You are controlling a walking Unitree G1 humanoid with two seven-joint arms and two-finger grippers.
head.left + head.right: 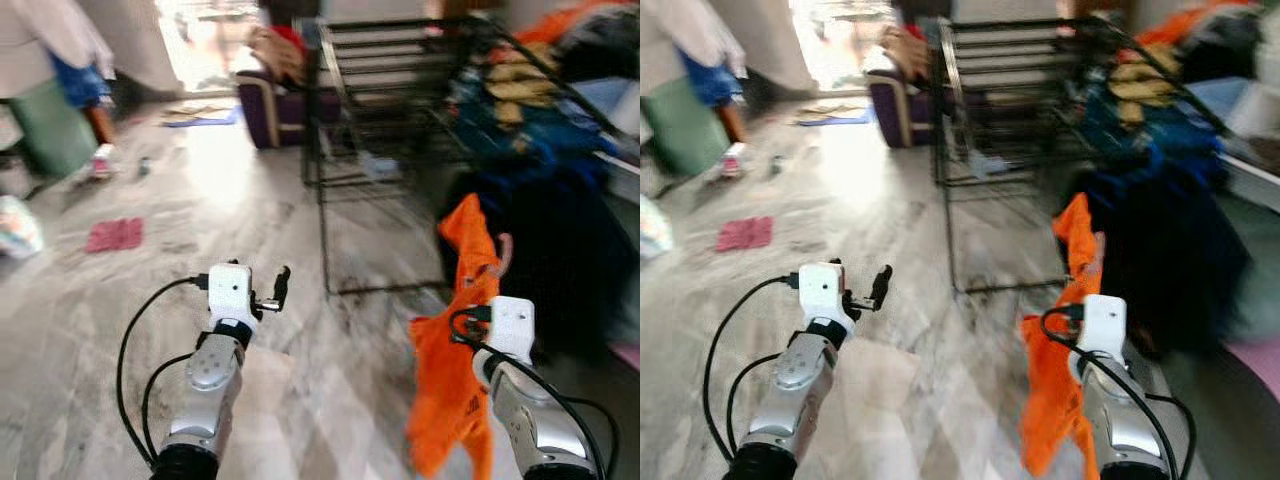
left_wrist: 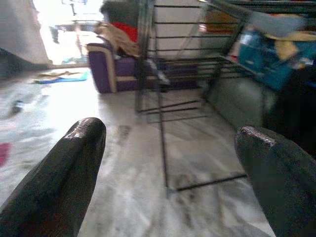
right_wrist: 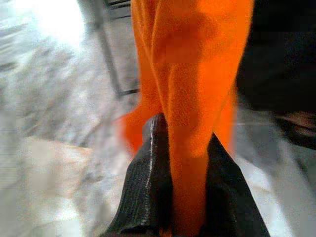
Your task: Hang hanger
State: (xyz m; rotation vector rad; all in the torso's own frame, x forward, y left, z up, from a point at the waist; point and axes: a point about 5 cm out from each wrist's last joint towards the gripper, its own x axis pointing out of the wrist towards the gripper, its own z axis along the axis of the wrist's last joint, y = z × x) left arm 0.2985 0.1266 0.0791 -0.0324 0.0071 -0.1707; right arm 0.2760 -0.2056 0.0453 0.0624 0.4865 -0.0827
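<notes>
An orange garment (image 1: 455, 370) hangs low on the right, and a pale pink hanger hook (image 1: 503, 252) sticks out near its top. My right gripper (image 3: 185, 145) is shut on a fold of the orange cloth (image 3: 192, 89), its black fingers (image 3: 148, 182) pressed to either side. My left gripper (image 1: 275, 292) is held out over the marble floor, open, with nothing between its fingers (image 2: 74, 163). A black metal drying rack (image 1: 400, 90) stands ahead, slightly to the right. The head views are blurred.
Heaped clothes (image 1: 540, 110) cover the rack's right side, with a dark garment (image 1: 545, 250) hanging below. A purple sofa (image 1: 268, 108) stands behind the rack. On the floor to the left lie a pink cloth (image 1: 115, 234) and small items; a green object (image 1: 48, 125) stands at far left.
</notes>
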